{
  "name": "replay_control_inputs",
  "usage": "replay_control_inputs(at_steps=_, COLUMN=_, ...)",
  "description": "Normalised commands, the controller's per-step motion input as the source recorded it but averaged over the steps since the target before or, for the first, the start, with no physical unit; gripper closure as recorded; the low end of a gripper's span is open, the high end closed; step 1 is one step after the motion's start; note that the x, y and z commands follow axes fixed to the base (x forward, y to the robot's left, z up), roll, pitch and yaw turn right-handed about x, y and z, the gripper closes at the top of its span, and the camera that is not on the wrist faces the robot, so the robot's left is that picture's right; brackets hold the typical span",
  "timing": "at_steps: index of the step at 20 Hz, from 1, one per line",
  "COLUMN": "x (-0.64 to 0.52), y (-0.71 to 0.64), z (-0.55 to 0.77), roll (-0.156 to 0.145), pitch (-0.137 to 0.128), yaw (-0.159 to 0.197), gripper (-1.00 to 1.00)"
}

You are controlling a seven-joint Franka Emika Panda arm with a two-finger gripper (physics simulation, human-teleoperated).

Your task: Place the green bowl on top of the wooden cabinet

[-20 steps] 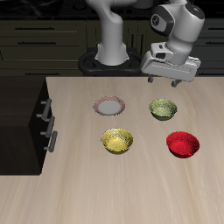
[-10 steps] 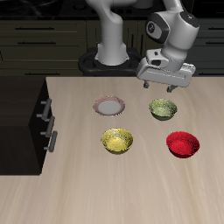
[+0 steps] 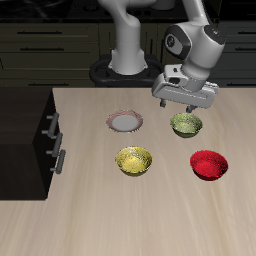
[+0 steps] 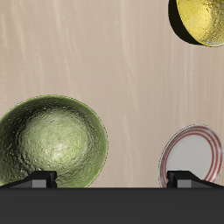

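Observation:
The green bowl (image 3: 186,124) sits on the light table, olive outside with a pale speckled inside; in the wrist view the green bowl (image 4: 51,143) fills much of the frame. My gripper (image 3: 181,107) hangs open just above and slightly behind it, holding nothing. Both fingertips (image 4: 39,179) show dark at the frame's edge, one over the bowl's rim, the other near the plate. The wooden cabinet (image 3: 22,135) is the very dark box with silver handles at the table's side, far from the gripper.
A white plate with a red rim (image 3: 125,122) lies beside the green bowl. A yellow patterned bowl (image 3: 134,160) and a red bowl (image 3: 209,164) sit nearer the front edge. In the wrist view the plate (image 4: 194,157) and yellow bowl (image 4: 203,21) also appear.
The gripper has moved down and sideways toward the green bowl, coming from higher and farther out. The bowls and plate have stayed in place.

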Motion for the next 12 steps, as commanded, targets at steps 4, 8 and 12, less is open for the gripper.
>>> replay_control_inputs(at_steps=4, x=0.05, y=-0.03, z=-0.17, roll=-0.005, pitch=0.021, yaw=0.011, gripper=-1.0)
replay_control_inputs(at_steps=8, x=0.0, y=-0.02, z=-0.24, roll=-0.014, pitch=0.041, yaw=-0.008, gripper=-1.0)
replay_control_inputs(at_steps=12, x=-0.01, y=0.06, z=-0.18, roll=0.032, pitch=0.043, yaw=-0.032, gripper=-1.0)
